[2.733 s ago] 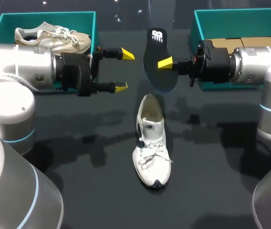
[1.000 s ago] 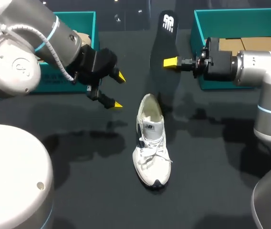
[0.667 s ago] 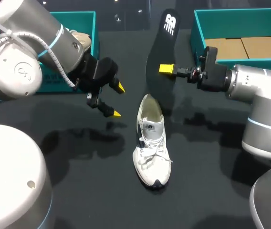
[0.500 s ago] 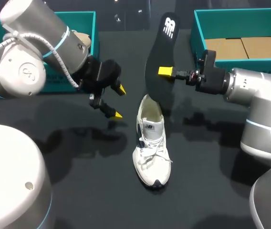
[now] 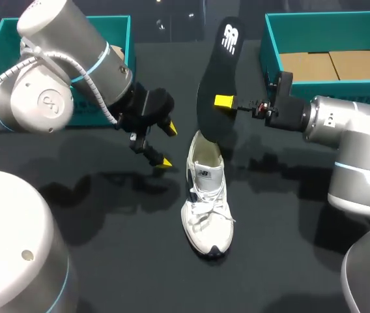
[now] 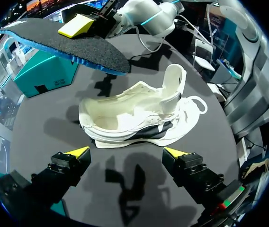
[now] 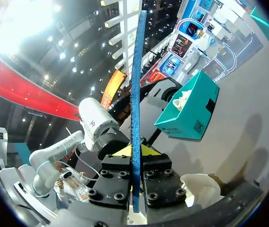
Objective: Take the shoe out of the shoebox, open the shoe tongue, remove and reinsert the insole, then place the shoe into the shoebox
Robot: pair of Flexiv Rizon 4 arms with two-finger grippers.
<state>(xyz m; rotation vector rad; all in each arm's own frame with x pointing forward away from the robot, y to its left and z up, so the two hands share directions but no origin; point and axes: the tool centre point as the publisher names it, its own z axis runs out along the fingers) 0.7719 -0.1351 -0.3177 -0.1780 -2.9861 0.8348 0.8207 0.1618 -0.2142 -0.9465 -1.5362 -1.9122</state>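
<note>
Dark bench (image 5: 120, 248) is carrying one white shoe (image 5: 206, 195), lying nearest. Just beside its heel, the left gripper (image 5: 167, 145) is hanging with fingers spread (nothing between them). Above the heel, the right gripper (image 5: 222, 102) is pinching the single black insole (image 5: 219, 72). Two teal boxes are standing farthest: left shoebox (image 5: 128, 39), right shoebox (image 5: 271, 39).

black tbl (image 5: 289, 261) | 2 cardboard pcs (image 5: 318, 65) side by side | beige 2nd shoe (image 5: 115, 53) mostly hidden
</note>
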